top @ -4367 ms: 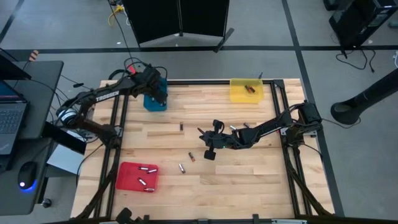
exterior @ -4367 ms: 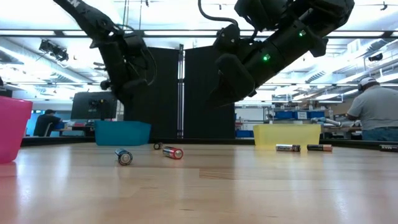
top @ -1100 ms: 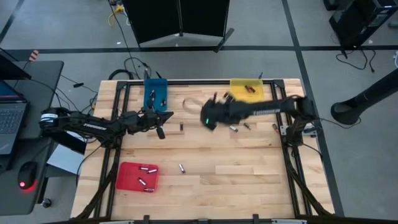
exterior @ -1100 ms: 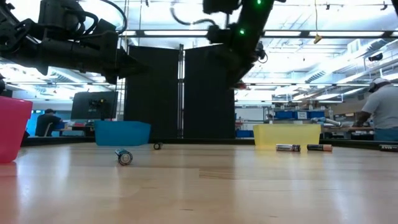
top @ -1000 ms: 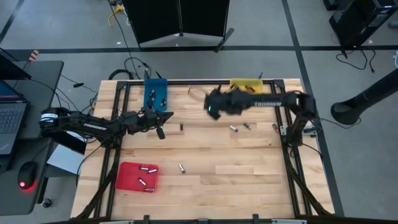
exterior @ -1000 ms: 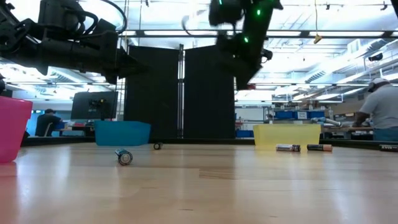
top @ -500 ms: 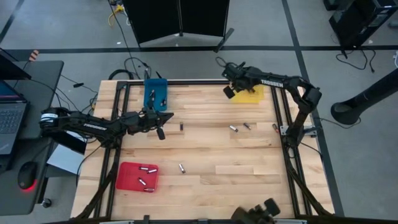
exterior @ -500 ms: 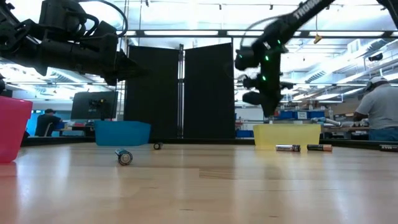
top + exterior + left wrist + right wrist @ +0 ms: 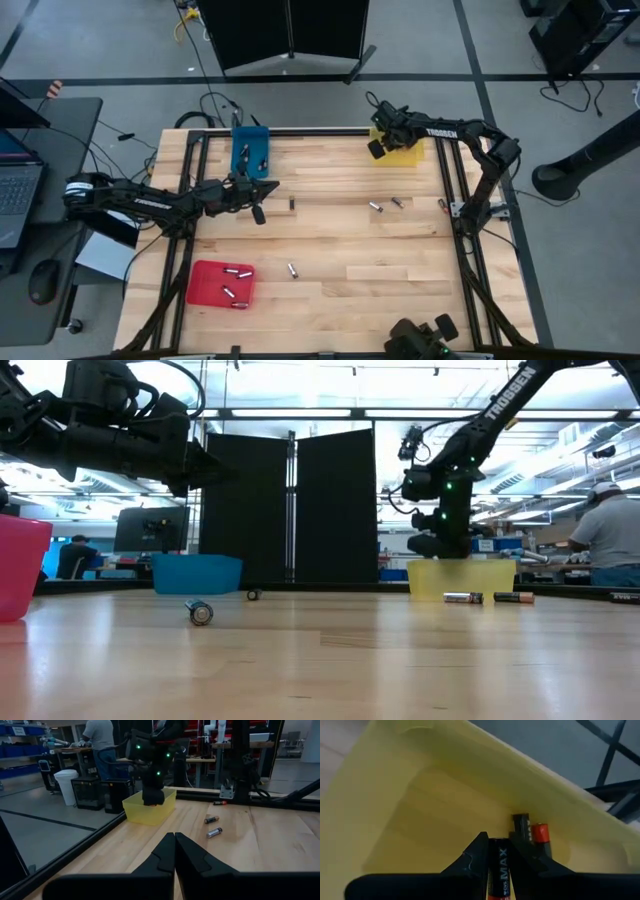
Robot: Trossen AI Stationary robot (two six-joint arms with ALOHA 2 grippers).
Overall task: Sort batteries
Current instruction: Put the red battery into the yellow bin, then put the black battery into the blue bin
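Note:
My right gripper hangs over the yellow tray at the table's far right, shut on a black battery printed "MAX". An orange-ended battery lies on the tray floor beyond it. Left of the table's middle, my left gripper points level toward the right, shut and holding nothing. Loose batteries lie on the wood. My right gripper pinches the black battery by its long sides between its two fingers. The battery lies lengthwise between them. The fingers slant down from above into the yellow tray. The battery seems clear of the tray floor.
A blue tray at the far left and a red tray at the near left hold batteries. Another battery lies by the right rail. A black frame rails the table. Beyond the table a person stands.
My right gripper has swung from above the table's far middle toward the right and far edge, then sunk over the yellow tray, tipping downward and rolling as it went.

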